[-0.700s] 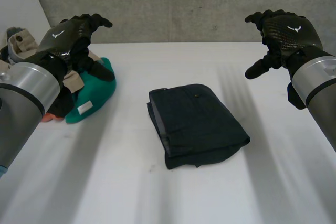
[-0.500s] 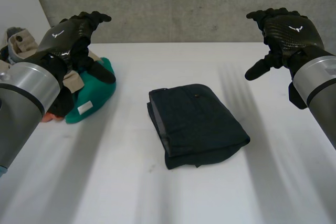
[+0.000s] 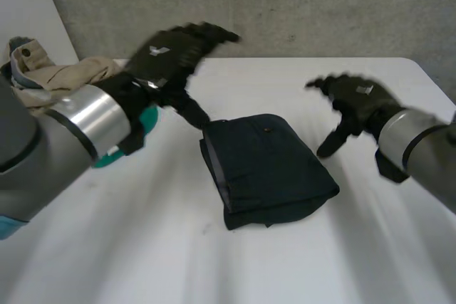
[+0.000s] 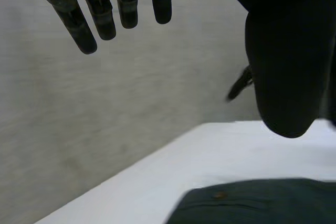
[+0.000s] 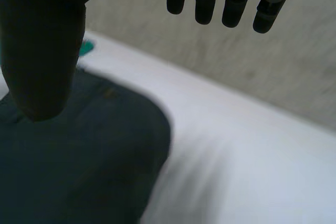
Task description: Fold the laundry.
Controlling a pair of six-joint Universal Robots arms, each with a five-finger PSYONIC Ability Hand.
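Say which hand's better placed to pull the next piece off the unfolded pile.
Left, probably. The left hand is open on the same side as the pile; the right hand, also open, sits across the folded dark garment.

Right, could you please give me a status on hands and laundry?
Left hand open at far corner of folded dark navy garment. Right hand open beside its opposite edge. Garment flat on white table, unheld. Beige and teal clothes pile aside, nothing blocking.
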